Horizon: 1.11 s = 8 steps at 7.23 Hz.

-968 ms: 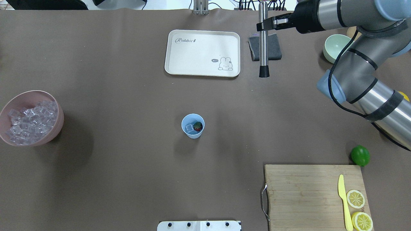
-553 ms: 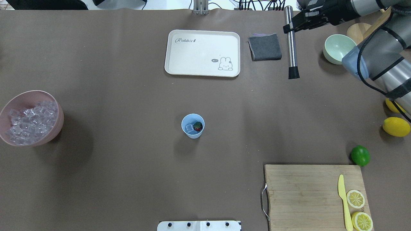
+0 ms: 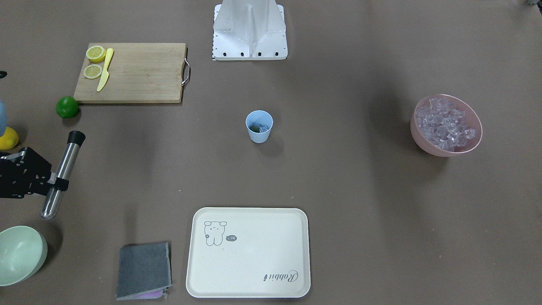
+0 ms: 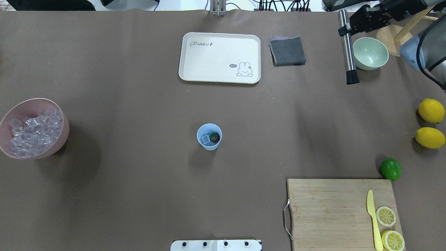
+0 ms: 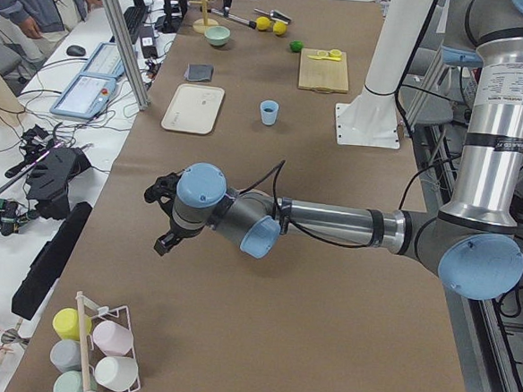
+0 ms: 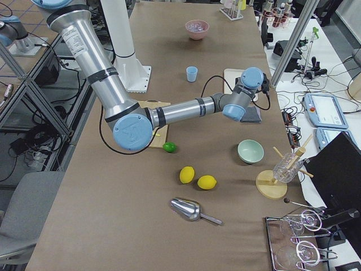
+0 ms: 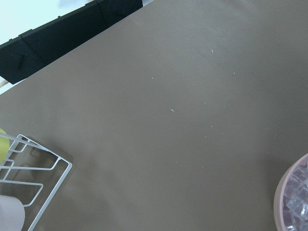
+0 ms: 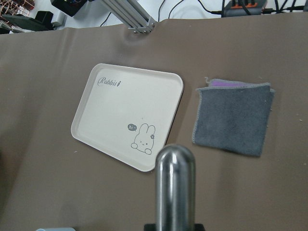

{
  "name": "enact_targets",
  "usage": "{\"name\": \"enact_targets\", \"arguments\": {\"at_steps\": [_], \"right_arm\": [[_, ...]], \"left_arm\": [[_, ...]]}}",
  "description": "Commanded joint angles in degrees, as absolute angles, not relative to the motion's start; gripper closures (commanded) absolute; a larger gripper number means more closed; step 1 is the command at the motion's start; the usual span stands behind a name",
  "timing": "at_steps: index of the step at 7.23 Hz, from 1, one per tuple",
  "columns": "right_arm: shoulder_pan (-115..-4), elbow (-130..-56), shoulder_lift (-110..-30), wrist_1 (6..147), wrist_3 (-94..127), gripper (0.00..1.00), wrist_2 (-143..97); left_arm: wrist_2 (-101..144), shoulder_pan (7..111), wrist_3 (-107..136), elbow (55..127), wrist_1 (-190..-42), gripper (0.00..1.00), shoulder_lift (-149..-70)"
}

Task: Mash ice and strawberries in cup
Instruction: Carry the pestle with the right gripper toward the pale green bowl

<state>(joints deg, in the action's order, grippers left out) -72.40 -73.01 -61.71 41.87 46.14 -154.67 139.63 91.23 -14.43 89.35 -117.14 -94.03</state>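
Observation:
The pale-blue cup (image 4: 210, 146) (image 3: 258, 134) stands upright mid-table. Inside it lie one clear ice cube (image 4: 205, 139) and a red strawberry (image 4: 215, 137). More ice (image 4: 31, 131) fills the pink bowl (image 4: 64, 135) (image 3: 427, 146) at the left edge. My right gripper (image 4: 345, 30) (image 3: 57, 183) is shut on a steel muddler (image 4: 348, 48) (image 3: 63, 171) (image 8: 175, 187), held above the table at the far right, beside the pale-green bowl (image 4: 370, 53). My left gripper (image 5: 163, 216) hovers past the pink bowl; it is open.
A cream rabbit tray (image 4: 219, 57) and a grey cloth (image 4: 287, 51) lie at the back. Two lemons (image 4: 431, 110) and a lime (image 4: 390, 169) sit at the right. The cutting board (image 4: 331, 209) carries a yellow knife (image 4: 373, 219) and lemon slices.
My right arm has carried the muddler rightwards, from over the grey cloth to beside the pale-green bowl. The cup and its contents have not moved.

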Motion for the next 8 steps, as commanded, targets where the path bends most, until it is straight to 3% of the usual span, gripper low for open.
{"name": "enact_targets", "arguments": {"at_steps": [1,8], "right_arm": [[-71.90,-70.93,-63.01,47.36,41.57,1.00,-155.22],[-65.05,-70.66,-68.02,49.65,41.57,1.00,-146.26]], "left_arm": [[136.52,91.23,-14.50,90.00,-117.16,0.03,-94.66],[135.09,89.21,-14.33,91.23,-116.89,0.03,-95.80]]}}
